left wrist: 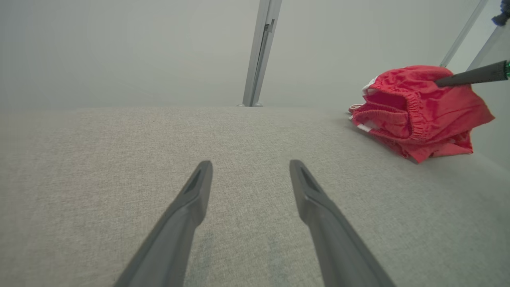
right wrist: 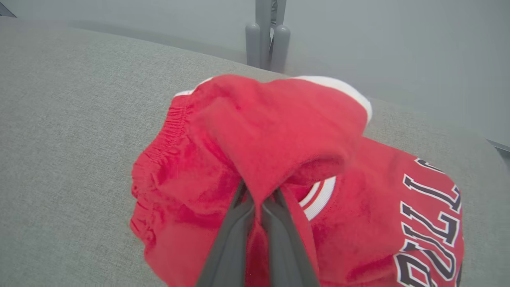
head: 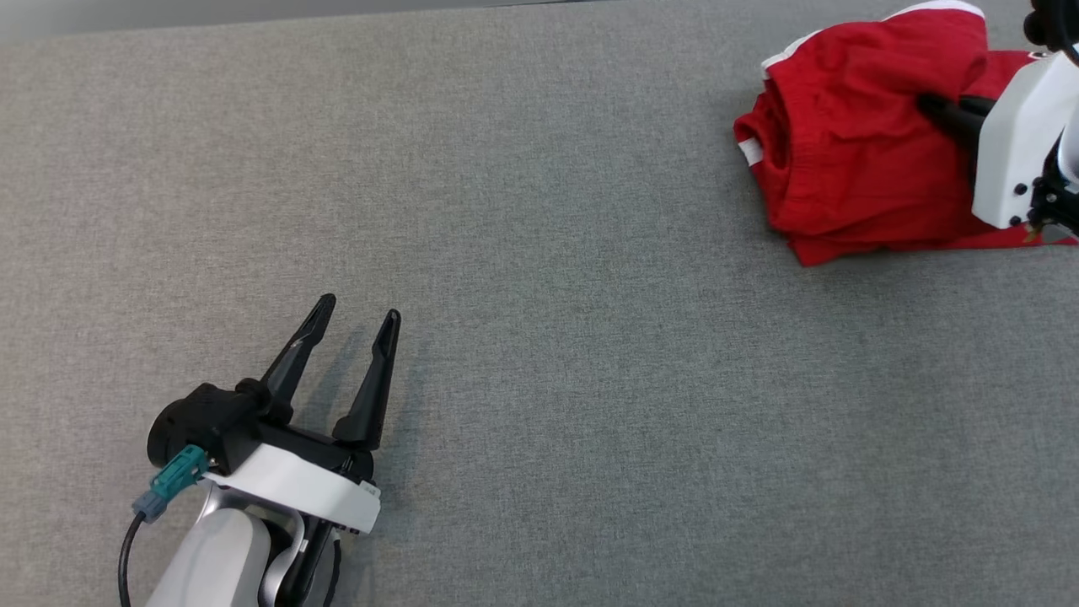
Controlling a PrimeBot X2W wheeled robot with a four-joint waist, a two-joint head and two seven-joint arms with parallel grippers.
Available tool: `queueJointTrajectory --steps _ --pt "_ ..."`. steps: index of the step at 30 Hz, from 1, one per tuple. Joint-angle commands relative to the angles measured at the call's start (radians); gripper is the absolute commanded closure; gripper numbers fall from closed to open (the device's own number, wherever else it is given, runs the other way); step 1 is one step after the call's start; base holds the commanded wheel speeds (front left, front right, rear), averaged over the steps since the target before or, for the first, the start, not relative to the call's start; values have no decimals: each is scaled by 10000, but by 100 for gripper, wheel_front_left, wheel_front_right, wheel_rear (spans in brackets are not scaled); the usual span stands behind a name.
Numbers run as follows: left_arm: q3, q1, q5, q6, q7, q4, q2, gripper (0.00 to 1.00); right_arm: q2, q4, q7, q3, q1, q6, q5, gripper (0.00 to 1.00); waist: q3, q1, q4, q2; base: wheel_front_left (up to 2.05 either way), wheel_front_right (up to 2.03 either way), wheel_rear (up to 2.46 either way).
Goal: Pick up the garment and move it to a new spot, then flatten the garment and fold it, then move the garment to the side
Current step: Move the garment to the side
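- Our right gripper (right wrist: 258,193) is pinched tight on a fold of the red garment (right wrist: 279,119).
- Our left gripper (head: 360,308) is spread wide and holds nothing, by the near left corner of the worktop (head: 590,337).
- The garment lies bunched up at the far right corner.
- We think this is the first step, the pick-up; next we must lift it and carry it to a bare spot.
- Our right arm (head: 1020,143) hides part of it, and its letters (right wrist: 430,223) are cut off.
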Motion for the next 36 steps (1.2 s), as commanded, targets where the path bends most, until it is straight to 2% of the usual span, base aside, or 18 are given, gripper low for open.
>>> queueJointTrajectory --steps 1,11,18,23,25,26,27,36 --pt "1 -255 -16 -22 -41 -46 43 0 -341 32 -129 243 -203 3 95 100 140 0 -115 0 0 0 0" --pt "-118 -455 -63 -22 -39 -62 217 0 -1304 274 -1166 1176 -1122 1 -228 100 556 0 -308 0 0 0 0" --pt "-160 -616 -84 -22 -41 -105 278 0 -1515 1350 -1614 1705 -1537 1 -458 100 890 0 -223 0 0 0 0" --pt "-151 -630 -86 -22 -41 -117 285 0 -1297 2331 -2064 1974 -1769 1 -826 100 982 0 -191 0 0 0 0" --pt "-155 -644 -106 -22 -39 -94 274 0 -1119 2741 -2193 2072 -1831 1 -1031 68 978 0 -192 0 0 0 0" --pt "-160 -640 -113 -22 -41 -82 270 0 -1046 2954 -2242 2082 -1876 1 -1075 26 971 0 -194 0 0 0 0" --pt "-164 -624 -114 -21 -39 -69 263 0 -955 3192 -2257 2119 -1886 1 -1163 0 961 0 -198 0 0 0 0" --pt "-119 -495 -143 -22 -39 62 203 0 -196 4916 -3102 2335 -2124 1 -1976 0 553 0 -307 0 0 0 0"
